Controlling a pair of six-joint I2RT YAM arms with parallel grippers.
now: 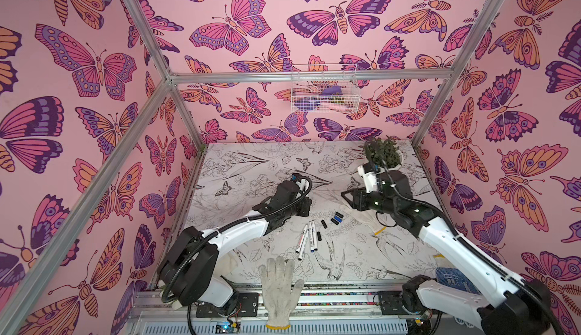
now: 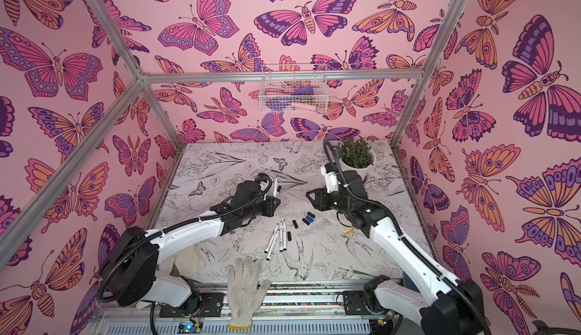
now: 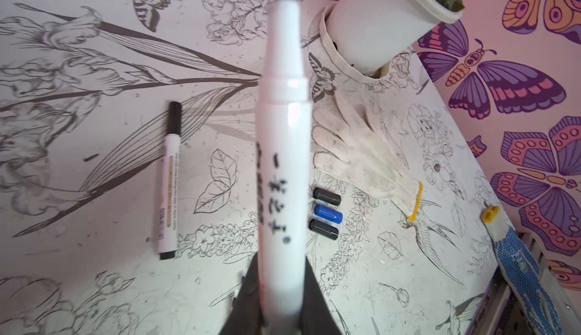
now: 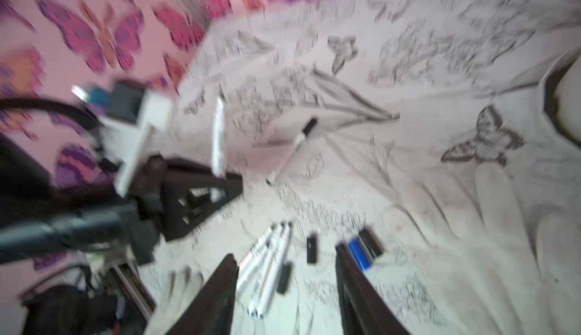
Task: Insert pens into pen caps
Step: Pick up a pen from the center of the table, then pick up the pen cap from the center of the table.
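**Print on the barrels, none of it legible**

The left gripper [image 2: 275, 200] is clamped on the lower barrel of the held pen [image 3: 283, 135], which stands upright above the table with its black tip bare. We see dark characters running down this barrel, but they are too blurred to read. A capped pen [image 3: 169, 179] lies flat farther back on the table; its fine print is too small for us.

Three loose pens [image 1: 306, 239] lie side by side mid-table. Just right of them are a black cap [image 1: 323, 223] and a second black cap [image 1: 319, 236]. Farther right is a cap cluster [image 3: 327, 214] of black, blue and black, lying side by side.

The right gripper [image 4: 286, 254] hovers right of centre, jaws apart and empty.

The table cover [image 1: 239, 166] is white with black line drawings of flowers, birds and butterflies. The walls [image 1: 94, 66] are pink with butterflies.

A wire basket [image 1: 323, 88] hangs on the far wall; we cannot make out its contents. A potted plant [image 2: 356, 155] stands far right and a white glove [image 1: 279, 286] lies at the near edge. The right wrist view is smeared.
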